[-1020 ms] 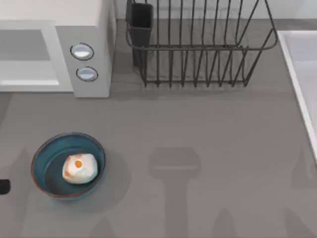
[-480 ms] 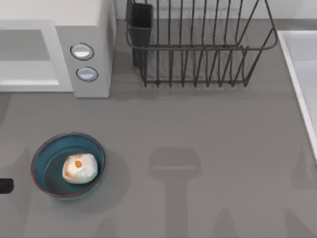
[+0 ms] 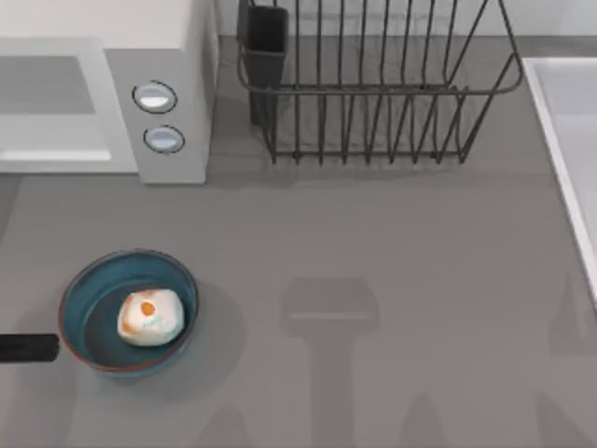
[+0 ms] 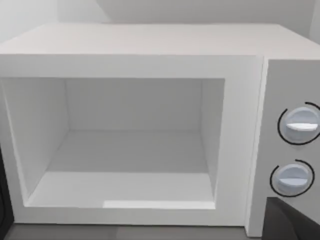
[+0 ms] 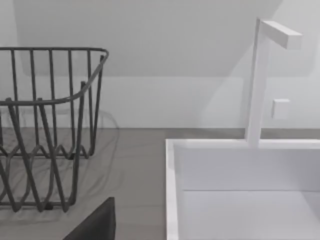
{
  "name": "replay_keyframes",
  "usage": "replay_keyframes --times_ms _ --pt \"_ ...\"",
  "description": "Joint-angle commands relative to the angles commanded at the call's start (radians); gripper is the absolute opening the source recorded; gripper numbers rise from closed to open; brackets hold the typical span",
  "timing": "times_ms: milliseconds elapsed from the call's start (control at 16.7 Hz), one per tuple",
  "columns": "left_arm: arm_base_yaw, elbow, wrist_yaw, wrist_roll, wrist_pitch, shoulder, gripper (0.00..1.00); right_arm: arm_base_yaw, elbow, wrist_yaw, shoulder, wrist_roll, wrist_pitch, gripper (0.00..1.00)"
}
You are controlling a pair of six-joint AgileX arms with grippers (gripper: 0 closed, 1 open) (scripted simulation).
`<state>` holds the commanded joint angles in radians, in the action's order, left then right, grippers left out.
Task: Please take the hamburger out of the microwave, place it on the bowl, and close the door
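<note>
The hamburger (image 3: 148, 316), a whitish lump with an orange spot, lies inside the blue-teal bowl (image 3: 82, 291) at the table's front left. The white-grey microwave (image 3: 173, 56) stands at the back left. Its cavity (image 4: 135, 150) is open and bare, beside two round buttons (image 4: 299, 125). The door is out of view. My left gripper (image 3: 28, 347) pokes in as a black bar from the left edge, just left of the bowl's rim. It is open, with dark fingers (image 4: 292, 222) far apart at the wrist view's edges. A dark part of my right gripper (image 5: 95, 224) shows near the sink.
A black wire rack (image 3: 373, 93) with a dark cup holder (image 3: 264, 37) stands at the back, right of the microwave. A white sink (image 5: 240, 190) with a square tap (image 5: 260, 75) runs along the right edge (image 3: 569, 159). Grey tabletop spreads between bowl and sink.
The black bar of my left gripper has slid rightward from the left edge, up to the bowl's rim. The hamburger and bowl have stayed put.
</note>
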<state>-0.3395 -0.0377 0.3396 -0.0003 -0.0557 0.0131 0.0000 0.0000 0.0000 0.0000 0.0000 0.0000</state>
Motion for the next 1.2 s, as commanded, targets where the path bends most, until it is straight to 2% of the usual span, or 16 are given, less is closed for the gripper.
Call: replay_keyframes --times_ms 360,540,780,1200 --pt "0.012 -0.011 -0.010 0.006 -0.006 -0.006 0.00 0.000 0.000 0.000 0.000 0.000 0.000 1.00" --pt "0.098 -0.088 -0.085 0.061 -0.048 -0.093 0.00 0.000 0.000 0.000 0.000 0.000 0.000 1.00" --pt "0.318 -0.295 -0.262 0.197 -0.152 -0.333 0.00 0.000 0.000 0.000 0.000 0.000 0.000 1.00" --pt "0.834 -0.838 -0.631 0.514 -0.395 -0.985 0.00 0.000 0.000 0.000 0.000 0.000 0.000 1.00"
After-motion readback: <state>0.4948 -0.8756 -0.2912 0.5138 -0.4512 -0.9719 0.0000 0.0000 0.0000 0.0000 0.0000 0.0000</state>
